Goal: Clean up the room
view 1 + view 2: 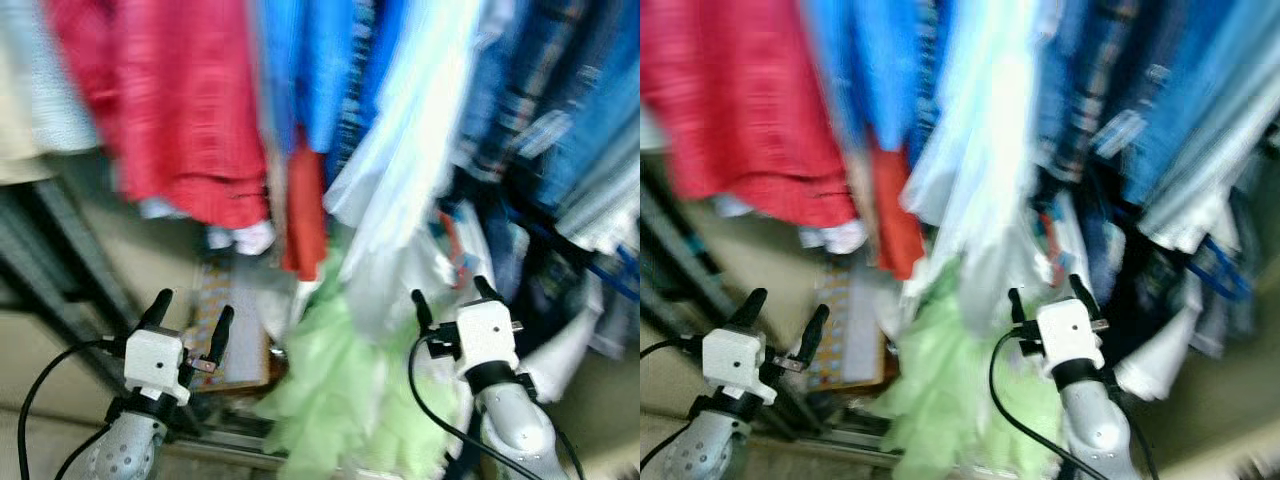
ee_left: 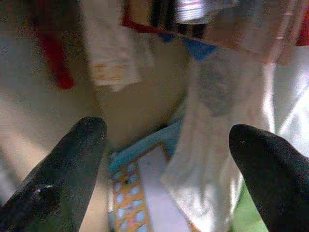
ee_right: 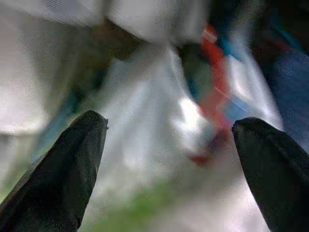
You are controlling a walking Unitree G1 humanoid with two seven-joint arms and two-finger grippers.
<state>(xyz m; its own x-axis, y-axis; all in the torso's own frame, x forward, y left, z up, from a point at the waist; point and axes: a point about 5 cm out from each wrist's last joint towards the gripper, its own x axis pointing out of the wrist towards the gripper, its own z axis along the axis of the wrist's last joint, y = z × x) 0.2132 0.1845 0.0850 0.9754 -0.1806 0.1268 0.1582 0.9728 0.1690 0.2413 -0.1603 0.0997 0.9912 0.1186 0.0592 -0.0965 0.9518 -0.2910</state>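
Black fingers on my left gripper [image 1: 190, 314] are spread apart, nothing between them, raised in front of a rail of hanging clothes. My right gripper [image 1: 452, 296] is up at a similar height on the other side, fingers also parted and empty, tips near a pale white garment [image 1: 410, 190]. Head views are blurred, so detail is limited. Left wrist view: past my fingertips [image 2: 89, 137] there's a flat patterned board or book [image 2: 140, 193] with orange and blue squares, low down against the beige wall [image 1: 165, 250], and white cloth [image 2: 217, 159] hanging just beside it. Right wrist view: white plastic-looking fabric with red and blue patches [image 3: 212, 96], smeared, can't tell what it is. Between my two grippers a light green frilly garment [image 1: 335, 390] hangs lowest, under the white one. Above my left gripper hangs a red garment [image 1: 175, 100]; a narrower orange-red piece [image 1: 305, 205] hangs next to it, then bright blue shirts [image 1: 320, 60]. Further right are darker blue and plaid clothes [image 1: 560, 110], packed together. Dark metal frame bars [image 1: 60, 270] run diagonally at far left.
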